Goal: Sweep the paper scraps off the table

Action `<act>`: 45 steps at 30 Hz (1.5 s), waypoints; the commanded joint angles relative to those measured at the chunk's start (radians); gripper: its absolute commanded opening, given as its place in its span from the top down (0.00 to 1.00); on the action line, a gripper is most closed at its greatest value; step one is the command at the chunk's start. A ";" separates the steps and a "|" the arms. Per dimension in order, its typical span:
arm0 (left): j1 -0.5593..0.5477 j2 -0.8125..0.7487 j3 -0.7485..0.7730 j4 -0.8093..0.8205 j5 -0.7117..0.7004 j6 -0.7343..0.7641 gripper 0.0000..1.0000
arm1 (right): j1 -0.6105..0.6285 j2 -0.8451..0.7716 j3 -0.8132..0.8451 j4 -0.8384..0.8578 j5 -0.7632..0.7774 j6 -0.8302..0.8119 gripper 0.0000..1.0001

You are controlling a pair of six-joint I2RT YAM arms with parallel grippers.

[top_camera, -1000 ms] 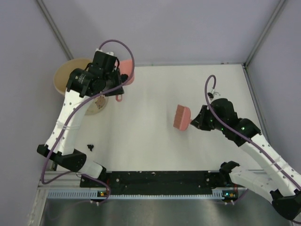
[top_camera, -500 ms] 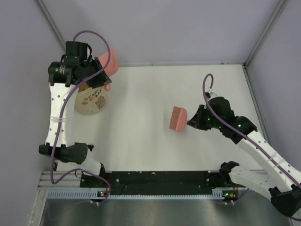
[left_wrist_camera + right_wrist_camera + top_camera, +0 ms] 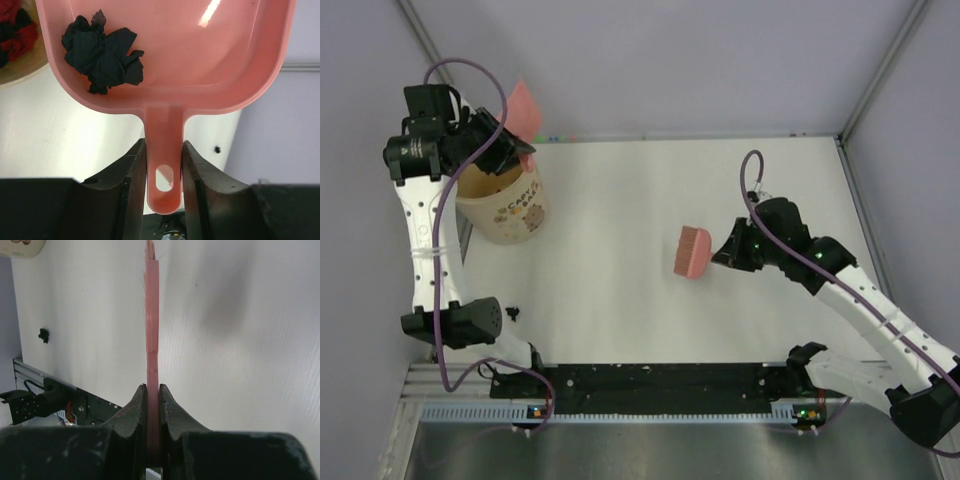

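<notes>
left fingers [image 3: 131, 190]: pinching the dustpan [image 3: 210, 60] handle from both sides, pan raised by the far-left corner
paper scraps [image 3: 102, 57]: black wad in the pan's left side, ahead of the fingers along the pan's long axis
cup [image 3: 510, 212]: below and left of the pan, mouth open; tipping leftward judged the next need
right fingers [image 3: 131, 415]: pressed onto the brush [image 3: 693, 251], mid table [image 3: 620, 190]
stray scrap [image 3: 512, 311]: near the near-left corner, well apart from the brush, open room between
</notes>
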 commanded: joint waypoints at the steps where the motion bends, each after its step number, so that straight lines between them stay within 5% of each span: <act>1: 0.062 -0.015 -0.018 0.208 0.179 -0.117 1.00 | 0.007 0.004 0.058 0.042 -0.022 -0.004 1.00; 23: 0.247 -0.158 -0.425 1.155 0.485 -0.806 1.00 | 0.007 0.006 0.090 0.032 -0.036 -0.019 1.00; 31: 0.272 -0.174 -0.672 1.817 0.495 -1.281 1.00 | 0.007 0.018 0.113 0.021 -0.034 -0.036 1.00; 41: 0.287 -0.205 -0.735 1.882 0.463 -1.334 1.00 | 0.007 -0.020 0.096 0.010 -0.016 -0.038 1.00; 45: 0.286 -0.219 -0.683 1.667 0.501 -1.193 1.00 | 0.007 -0.029 0.124 0.006 0.039 -0.053 1.00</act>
